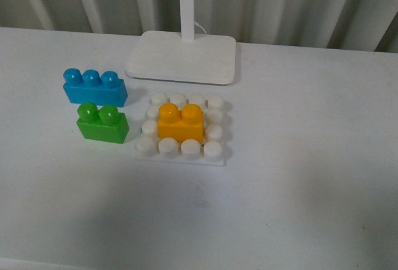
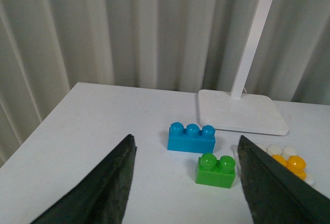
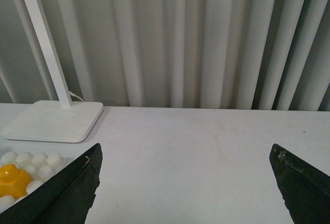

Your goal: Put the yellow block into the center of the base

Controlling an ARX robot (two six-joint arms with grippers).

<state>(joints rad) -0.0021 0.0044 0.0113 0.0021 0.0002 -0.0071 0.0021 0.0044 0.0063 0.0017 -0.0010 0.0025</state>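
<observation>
Front view: yellow block (image 1: 181, 122) sits seated on the base (image 1: 180, 156), centre of frame, studs up, long axis running left–right across the middle studs. Green brick (image 1: 102, 123) and blue brick (image 1: 94, 87) lie left of it. Left gripper (image 2: 184, 182) jaws apart, empty; right gripper (image 3: 188, 182) jaws wide apart, empty.
</observation>
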